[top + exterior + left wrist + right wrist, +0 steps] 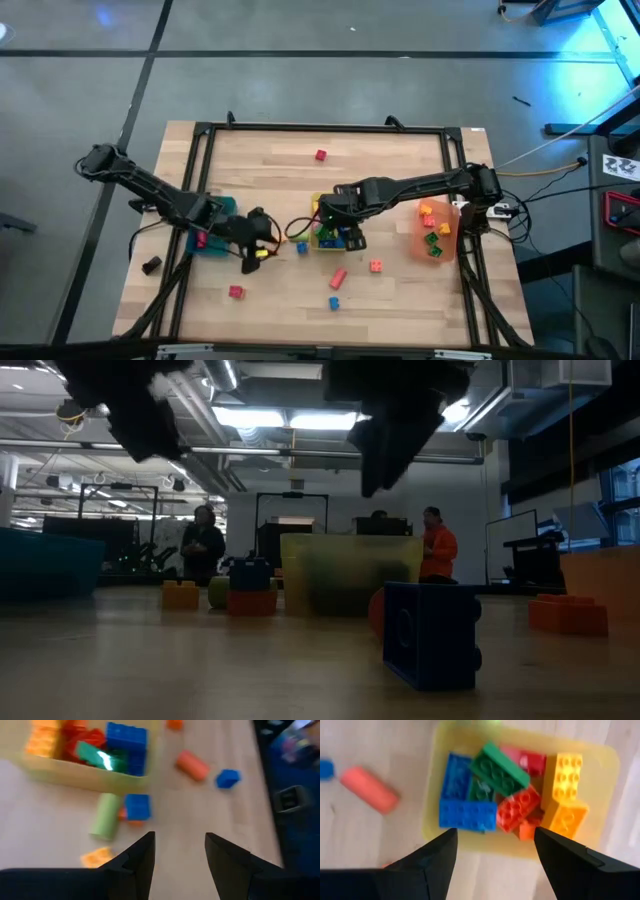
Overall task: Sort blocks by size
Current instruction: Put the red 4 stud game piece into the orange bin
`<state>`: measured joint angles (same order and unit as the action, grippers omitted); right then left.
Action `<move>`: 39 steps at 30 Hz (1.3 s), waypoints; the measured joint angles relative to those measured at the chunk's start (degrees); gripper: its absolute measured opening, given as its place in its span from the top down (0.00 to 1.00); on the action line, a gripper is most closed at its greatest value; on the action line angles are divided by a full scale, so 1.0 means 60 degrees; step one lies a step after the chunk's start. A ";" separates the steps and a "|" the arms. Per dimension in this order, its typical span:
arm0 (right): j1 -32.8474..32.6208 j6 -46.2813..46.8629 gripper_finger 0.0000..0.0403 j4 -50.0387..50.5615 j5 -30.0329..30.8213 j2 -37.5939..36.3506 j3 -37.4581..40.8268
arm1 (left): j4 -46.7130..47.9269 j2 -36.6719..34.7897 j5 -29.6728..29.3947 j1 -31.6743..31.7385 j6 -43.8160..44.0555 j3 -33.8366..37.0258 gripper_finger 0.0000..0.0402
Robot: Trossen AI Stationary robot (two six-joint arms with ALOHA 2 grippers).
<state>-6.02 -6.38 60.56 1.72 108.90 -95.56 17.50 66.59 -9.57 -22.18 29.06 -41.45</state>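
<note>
The right claw hangs open and empty over the yellow bin at mid-table, already piled with blocks. One more could spill (it looks crowded). The left claw, open and empty, risks nudging the green cylinder rolling away.

The low view was dim, lit from behind by bright ceiling lamps at upper centre; both wrist views were blurred.
</note>
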 joint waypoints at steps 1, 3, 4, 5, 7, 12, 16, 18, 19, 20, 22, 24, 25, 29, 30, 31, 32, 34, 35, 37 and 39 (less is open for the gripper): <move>0.0000 -0.0083 0.34 0.0198 0.0114 0.0000 -0.0009 | 0.0006 0.0000 0.0032 -0.0192 0.0118 -0.0091 0.61; 0.0000 -0.0257 0.34 0.0479 0.0357 0.0000 -0.0021 | 0.0017 0.0000 0.0157 -0.0572 0.0246 -0.0256 0.61; 0.0001 -0.0271 0.34 0.0639 0.0488 0.0000 -0.0024 | 0.0024 0.0000 0.0257 -0.0749 0.0365 -0.0317 0.61; 0.0004 -0.0275 0.34 0.0781 0.0589 0.0000 -0.0024 | 0.0045 0.0000 0.0358 -0.0909 0.0624 -0.0365 0.61; 0.0007 -0.0276 0.34 0.0931 0.0726 0.0000 -0.0024 | 0.0046 -0.0003 0.0635 -0.1229 0.1296 -0.0397 0.61; 0.0007 -0.0276 0.34 0.1114 0.0805 0.0000 -0.0024 | 0.0906 -0.0004 0.1370 -0.2027 0.2862 -0.0397 0.61; 0.0007 -0.0566 0.34 0.1161 0.0816 0.0000 -0.0024 | 0.1920 -0.0004 0.1959 -0.2533 0.3821 -0.0397 0.61; 0.0007 -0.1042 0.34 0.1161 0.0824 0.0000 -0.0024 | 0.2263 -0.0004 0.2285 -0.2684 0.3929 -0.0397 0.61; 0.0007 -0.1299 0.34 0.1159 0.0829 0.0000 -0.0024 | 0.2345 -0.0004 0.2438 -0.2736 0.3948 -0.0397 0.61; 0.0007 -0.1520 0.34 0.1152 0.0832 0.0000 -0.0024 | 0.2378 -0.0004 0.2575 -0.2775 0.3937 -0.0397 0.61; 0.0007 -0.1780 0.34 0.1136 0.0837 0.0000 -0.0024 | 0.2417 -0.0006 0.2662 -0.2852 0.3926 -0.0397 0.61; 0.0007 -0.1721 0.34 0.1139 0.0837 0.0000 -0.0024 | 0.2440 -0.0007 0.2677 -0.2873 0.4145 -0.0397 0.61; 0.0007 -0.1546 0.34 0.1139 0.0834 0.0000 -0.0024 | 0.2446 -0.0007 0.2671 -0.2873 0.4335 -0.0397 0.61; 0.0007 -0.0695 0.34 0.1089 0.0834 0.0000 -0.0024 | 0.2460 -0.0007 0.2661 -0.2869 0.4914 -0.0366 0.61; 0.0007 -0.0540 0.34 0.1037 0.0864 0.0000 -0.0024 | 0.2484 -0.0007 0.2665 -0.2869 0.5027 -0.0343 0.61; 0.0007 -0.0452 0.34 0.0979 0.0891 0.0000 -0.0024 | 0.2503 -0.0007 0.2665 -0.2869 0.5091 -0.0295 0.61; 0.0007 -0.0413 0.34 0.0922 0.0894 0.0000 -0.0024 | 0.2493 -0.0007 0.2664 -0.2869 0.5135 -0.0229 0.61; 0.0007 -0.0407 0.34 0.0826 0.0896 0.0000 -0.0024 | 0.2508 -0.0007 0.2665 -0.2869 0.5127 -0.0080 0.61; 0.0007 -0.0415 0.34 0.0822 0.0896 0.0000 -0.0024 | 0.2526 -0.0007 0.2664 -0.2869 0.5079 -0.0016 0.61; 0.0035 -0.0482 0.34 0.0822 0.0896 0.0000 -0.0024 | 0.2581 0.0006 0.2660 -0.2869 0.4795 0.0061 0.61; 0.0083 -0.0476 0.34 0.0814 0.0886 0.0000 -0.0024 | 0.2553 0.0044 0.2654 -0.2869 0.4455 0.0073 0.61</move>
<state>-5.52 -9.23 65.44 7.03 108.90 -95.70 32.82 66.85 6.36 -39.40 55.80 -41.01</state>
